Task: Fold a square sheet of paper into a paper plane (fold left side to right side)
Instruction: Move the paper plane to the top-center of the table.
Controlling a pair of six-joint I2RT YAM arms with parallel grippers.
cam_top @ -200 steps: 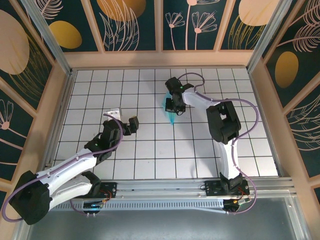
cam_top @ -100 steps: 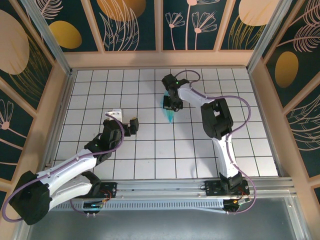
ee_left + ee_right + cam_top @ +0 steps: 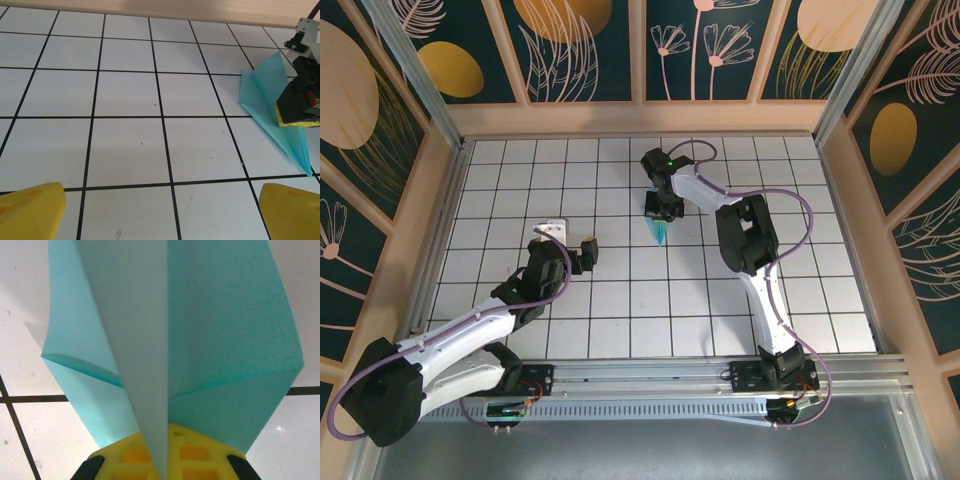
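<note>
The square sheet of paper is folded into a turquoise paper plane (image 3: 660,231), a slim dart on the white grid tiles at the far middle of the table. My right gripper (image 3: 663,208) is shut on it. In the right wrist view the yellow fingers (image 3: 125,457) pinch the plane's upright middle fold (image 3: 135,340), and the wings (image 3: 235,350) spread to both sides. In the left wrist view the plane (image 3: 267,100) lies at the right with the right gripper (image 3: 300,100) on it. My left gripper (image 3: 570,241) hovers open about two tiles to the plane's left, its yellow fingertips (image 3: 30,212) wide apart over bare tiles.
Wooden side walls (image 3: 440,200) and a back wall (image 3: 640,118) enclose the tiled table (image 3: 620,300). A metal rail (image 3: 650,375) carries both arm bases along the near edge. Open tiles stretch between the two arms.
The right arm has swung its elbow left and carried the gripper with the plane slightly toward the far left. The left arm has barely moved.
</note>
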